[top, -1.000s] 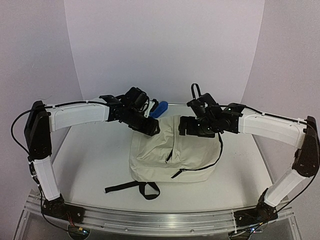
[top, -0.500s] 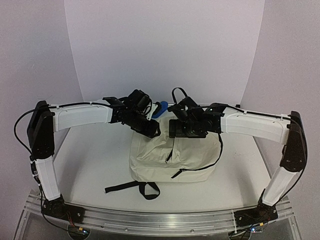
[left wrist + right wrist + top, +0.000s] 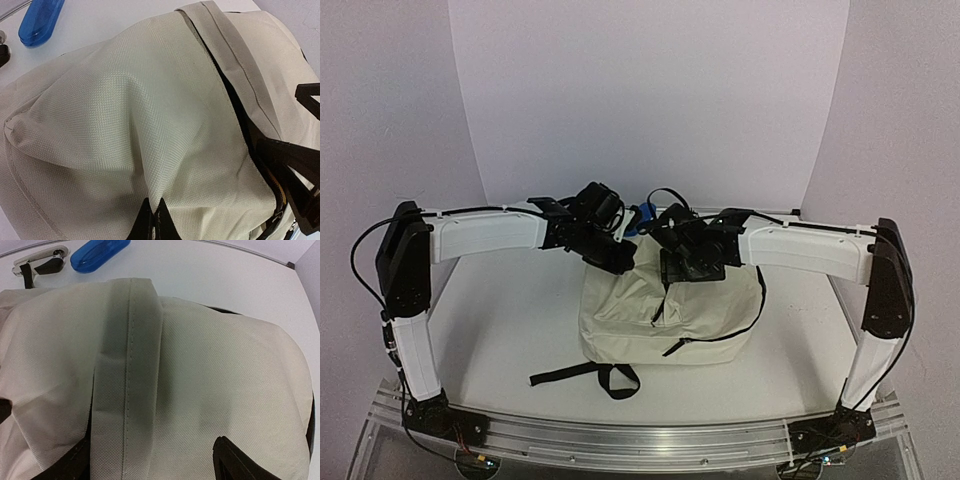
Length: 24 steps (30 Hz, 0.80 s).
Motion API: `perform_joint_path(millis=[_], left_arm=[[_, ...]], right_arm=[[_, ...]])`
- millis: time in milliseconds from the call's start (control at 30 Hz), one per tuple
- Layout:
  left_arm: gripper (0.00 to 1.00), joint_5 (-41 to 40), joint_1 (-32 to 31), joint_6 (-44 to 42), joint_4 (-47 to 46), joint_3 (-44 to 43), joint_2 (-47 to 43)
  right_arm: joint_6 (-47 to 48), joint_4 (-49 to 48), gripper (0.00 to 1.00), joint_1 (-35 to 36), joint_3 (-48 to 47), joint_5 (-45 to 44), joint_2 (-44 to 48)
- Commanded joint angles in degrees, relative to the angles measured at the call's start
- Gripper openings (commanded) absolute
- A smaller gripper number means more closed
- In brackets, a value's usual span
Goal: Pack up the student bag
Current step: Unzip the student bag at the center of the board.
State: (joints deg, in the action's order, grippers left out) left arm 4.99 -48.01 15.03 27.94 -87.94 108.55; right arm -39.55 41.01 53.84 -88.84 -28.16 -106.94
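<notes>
A white table (image 3: 500, 320) carries the student bag (image 3: 665, 320), a cream backpack lying flat at the table's middle. Its black straps (image 3: 585, 376) trail off its near edge. Both arms reach in over the bag's far end.

Your left claw (image 3: 152, 222) is clenched on a pinched fold of the bag's cream fabric, left of the zipper (image 3: 235, 110). Your right claw (image 3: 150, 465) is released. Its fingers are spread to either side of the fabric flap over that zipper and grasp nothing.

The step in hand looks like opening the bag's mouth. To do it well, hold the left pinch firm and lift gently so the fabric tents away from the zipper. Bring the right claw onto the opposite lip alone, not both layers, then draw the two apart.

The overhead view shows the whole bag and both arms, but the wrists hide the fingertips. Only the left wrist view shows the pinch and the dark line of the zipper. The wrist views show a blue case (image 3: 100, 252) on the table just beyond the bag's far end. The right wrist view shows a small white and black object (image 3: 42, 260) beside it, and the left wrist view shows part of it.
</notes>
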Motion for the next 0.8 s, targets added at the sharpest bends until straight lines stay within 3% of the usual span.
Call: perform_joint_path(millis=[0, 167, 233, 400, 433, 600, 767], left_arm=[[0.0, -3.87, -0.38, 0.37, -1.3, 1.09, -3.66], [0.0, -6.18, -0.33, 0.35, -1.58, 1.93, -4.85], [0.0, -6.52, -0.33, 0.35, -1.7, 2.23, -5.22], [0.0, -9.08, -0.18, 0.48, -1.27, 3.17, -6.27], [0.0, -9.63, 0.04, 0.61, -1.37, 3.68, -6.7], [0.0, -11.23, 3.29, 2.46, -2.61, 7.98, -11.63], [0.0, -4.36, 9.63, 6.15, -7.06, 15.5, -17.12]], right_arm=[[-1.25, 3.1, 0.77, 0.38, -1.12, -3.14, 1.19], [-1.49, 3.1, 0.69, 0.1, -0.29, -1.78, 1.11], [-1.66, 3.11, 0.58, -0.29, -0.23, -1.2, 1.12], [-1.54, 2.91, 0.13, -1.55, 0.98, -0.19, 3.14], [-1.49, 2.64, 0.0, -1.9, 1.61, -0.01, 4.04], [-1.63, 2.12, 0.0, -3.96, 5.52, 0.26, 8.38], [-1.89, -1.15, 0.0, -6.97, 10.92, 3.1, 13.32]])
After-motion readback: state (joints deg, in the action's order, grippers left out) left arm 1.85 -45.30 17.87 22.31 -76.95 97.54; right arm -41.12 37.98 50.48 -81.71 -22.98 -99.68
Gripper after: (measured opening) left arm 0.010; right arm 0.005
